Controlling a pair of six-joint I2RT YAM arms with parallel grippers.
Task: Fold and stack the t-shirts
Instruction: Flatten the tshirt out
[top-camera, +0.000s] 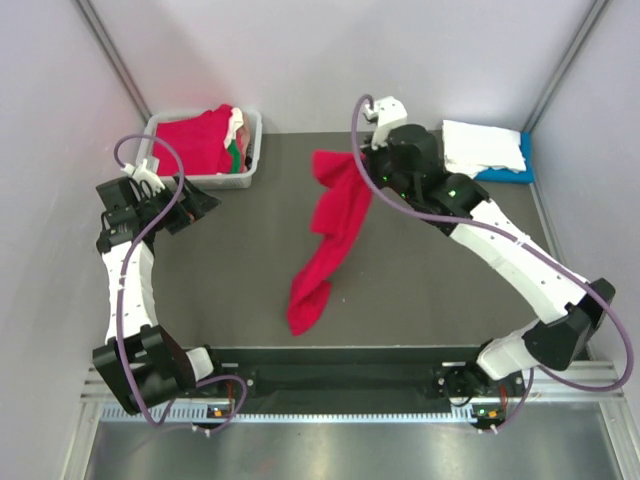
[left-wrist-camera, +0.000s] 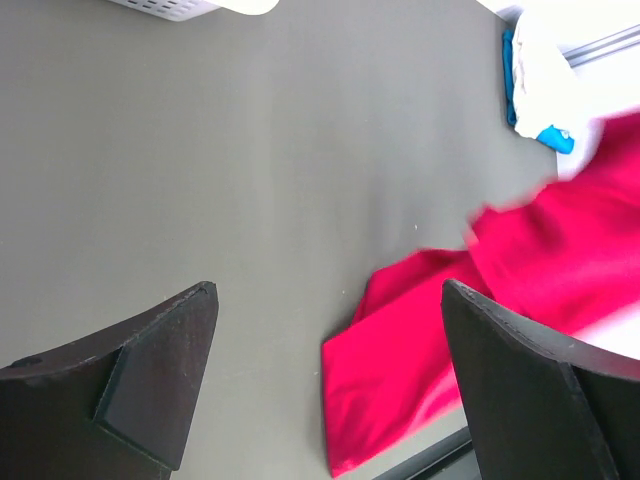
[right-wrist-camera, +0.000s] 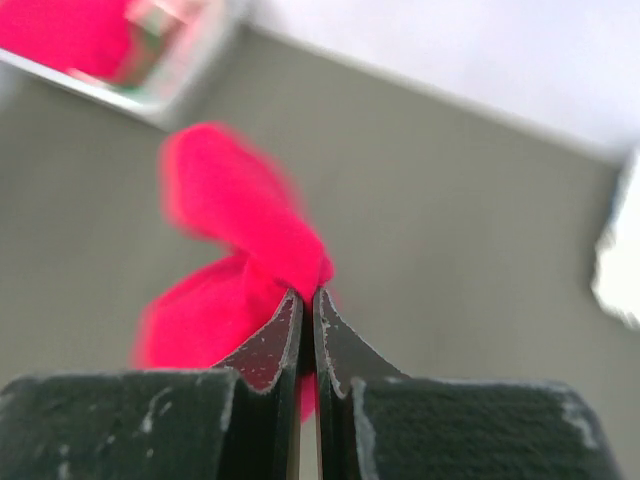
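Now Spread the Pinched Red Shirt Flat

The red t-shirt (top-camera: 335, 225) trails in a crumpled strip down the table's middle, its far end pinched in the closed right gripper (right-wrist-camera: 308, 300). It should go better if the left gripper (left-wrist-camera: 328, 290), wide open and empty, takes a second corner. The plastic tub (top-camera: 255, 150) holds more red cloth.

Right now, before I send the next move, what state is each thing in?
red shirt: unfolded, bunched in a long strip on the table, far end pinched.
right gripper: shut on the red shirt.
left gripper: open, empty.
tub: upright, holding crumpled red cloth.
blue shirt: flat, at the bottom of the pile.
white shirt: folded, lying on the blue shirt.
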